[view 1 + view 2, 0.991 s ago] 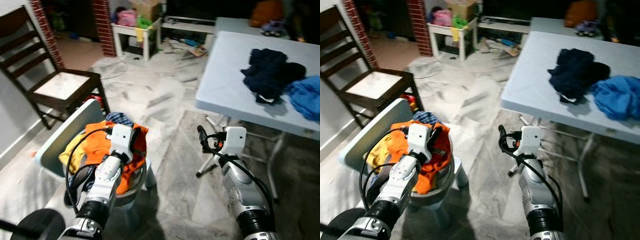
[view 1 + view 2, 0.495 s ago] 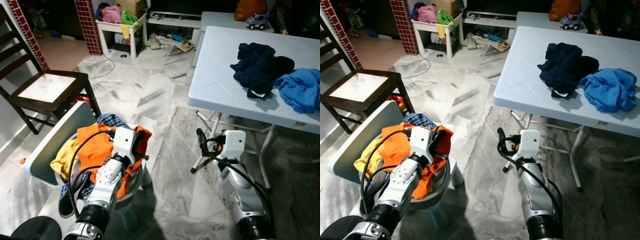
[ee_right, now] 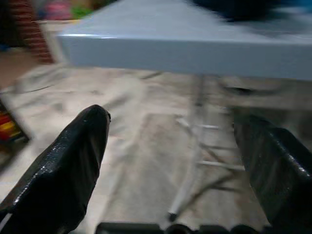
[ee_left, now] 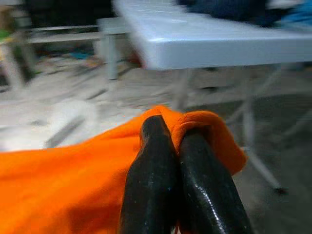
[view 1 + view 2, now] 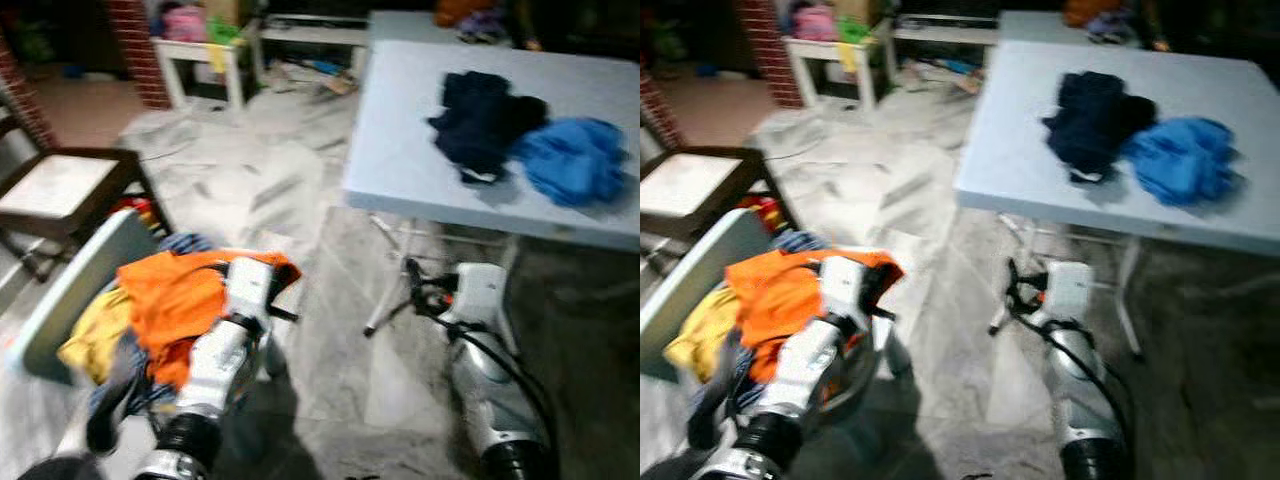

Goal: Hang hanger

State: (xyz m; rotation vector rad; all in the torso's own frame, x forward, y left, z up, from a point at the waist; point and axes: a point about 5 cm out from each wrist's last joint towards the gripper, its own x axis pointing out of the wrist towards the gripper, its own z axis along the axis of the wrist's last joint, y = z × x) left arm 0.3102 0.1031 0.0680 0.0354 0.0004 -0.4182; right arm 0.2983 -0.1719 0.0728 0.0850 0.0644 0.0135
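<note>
No hanger can be made out. The left gripper [image 4: 178, 141] has its jaws closed together against a crumpled orange garment [image 5: 170, 300]. The right gripper [image 3: 170, 146], jaws wide apart and empty, hangs beside the white plastic folding table [image 5: 400, 150].

Pale marble floor [image 5: 300, 200], white folding table [image 5: 400, 160], dark wooden chair [image 5: 50, 190]

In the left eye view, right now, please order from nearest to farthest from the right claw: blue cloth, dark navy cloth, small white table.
From the right claw:
1. Dark navy cloth, on the white table above it.
2. Blue cloth, further right; close to call.
3. Small white table, far back left.
</note>
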